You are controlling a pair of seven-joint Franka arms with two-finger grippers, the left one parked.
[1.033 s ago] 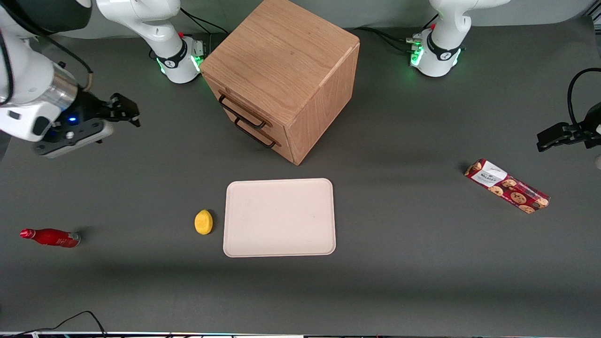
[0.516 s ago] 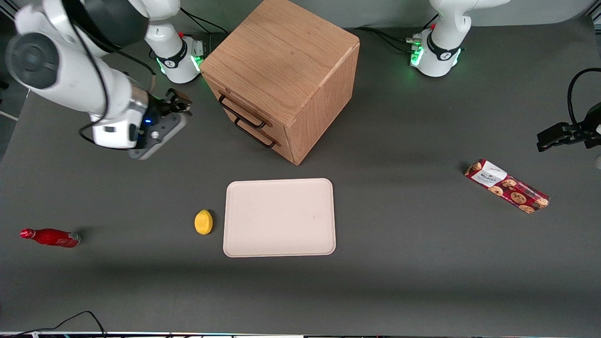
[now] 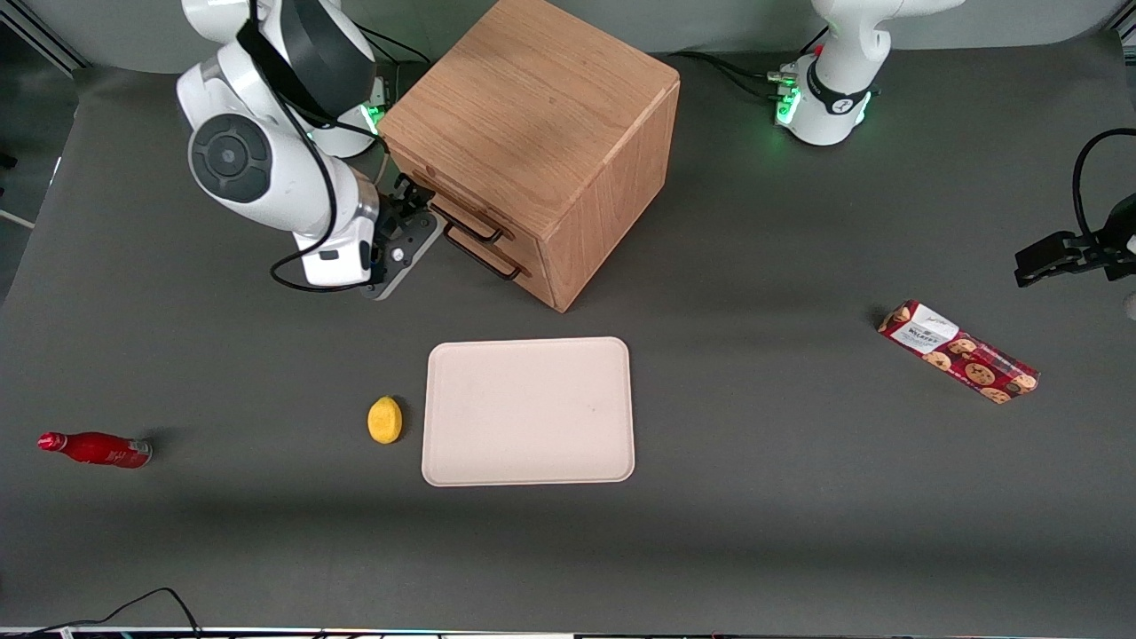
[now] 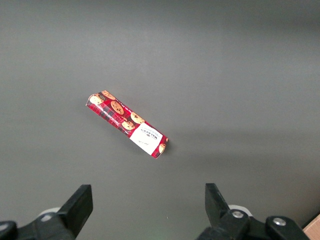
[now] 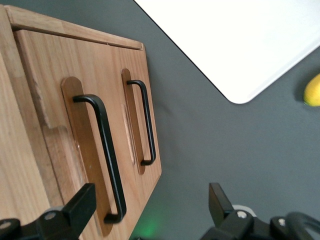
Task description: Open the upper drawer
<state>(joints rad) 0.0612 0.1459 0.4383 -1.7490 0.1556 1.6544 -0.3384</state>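
hand (image 3: 410, 206): open, empty, just in front of cabinet (image 3: 541, 115), fingers either side of handle (image 5: 104, 155) line, likely for a grab | upper drawer (image 5: 65, 150): shut, above lower drawer (image 5: 137, 120)

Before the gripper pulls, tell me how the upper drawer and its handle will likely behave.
The upper drawer probably slides straight out: it sits flush in the cabinet. Its thin black handle looks rigid, unlikely to flex. The open gripper, just in front of the handle, might slip on the smooth bar.
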